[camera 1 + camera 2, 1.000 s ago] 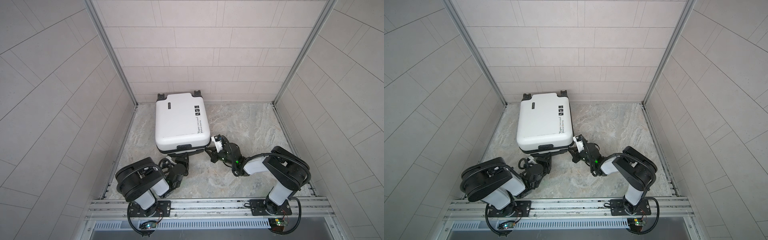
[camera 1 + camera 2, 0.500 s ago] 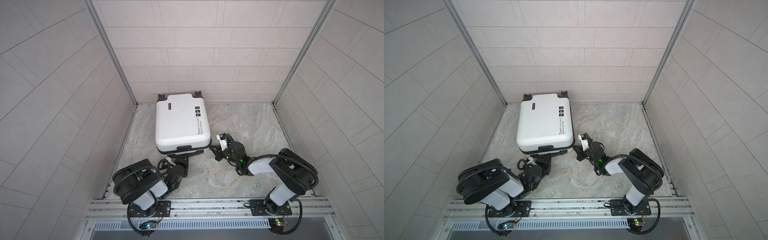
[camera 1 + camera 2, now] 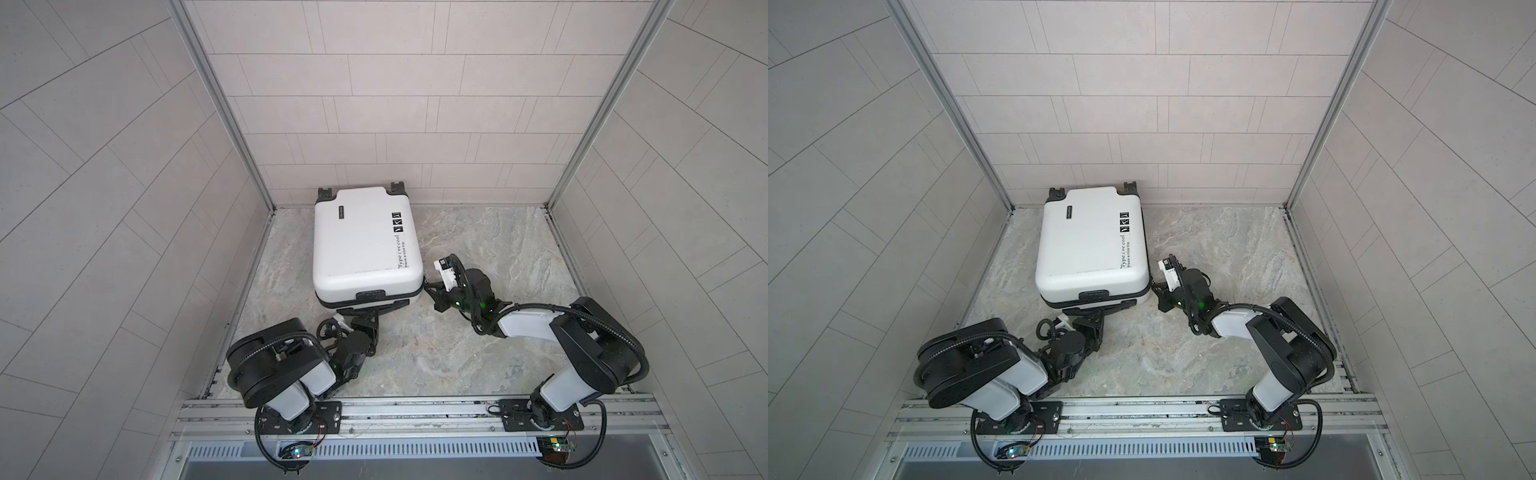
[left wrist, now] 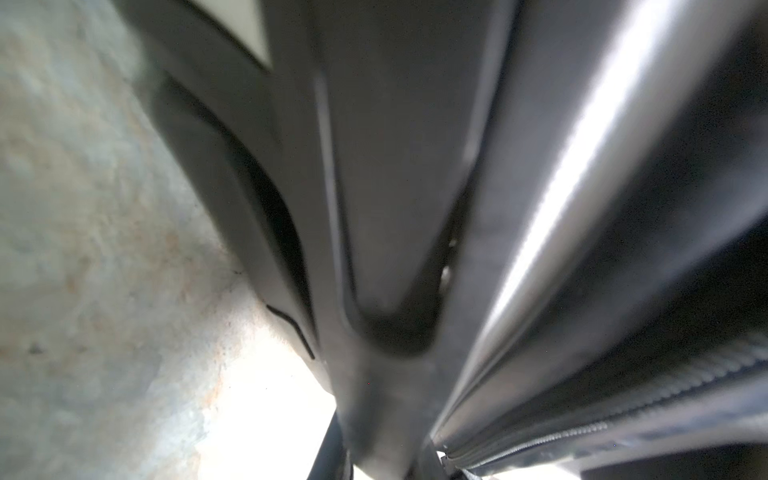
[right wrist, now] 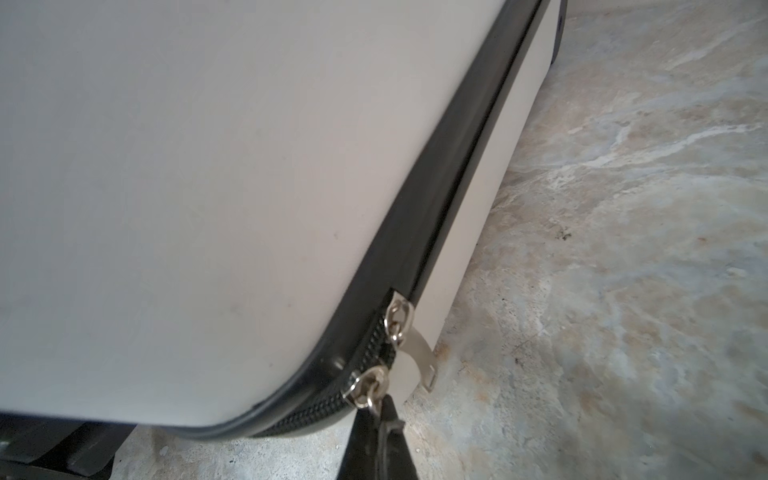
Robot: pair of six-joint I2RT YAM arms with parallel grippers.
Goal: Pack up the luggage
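Firstly, on the left: hard to tell open or closed for the left gripper [image 3: 371,312], tucked against the near side of the white luggage [image 3: 363,245]. Lying flat, lid down, on the tabletop [image 3: 478,249] by the back wall [image 3: 395,124]. On the right: pinching a zipper pull [image 5: 368,388] tight with the right gripper [image 5: 380,419].

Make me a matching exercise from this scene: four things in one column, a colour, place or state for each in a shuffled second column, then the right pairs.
Column one
1. luggage
2. wheels
3. right gripper
4. table

Column two
a. marbled grey surface
b. fingers shut on a zipper pull at a near corner
c. white, with black lettering
d. black, at the luggage's far end

Pairs: 1-c, 2-d, 3-b, 4-a
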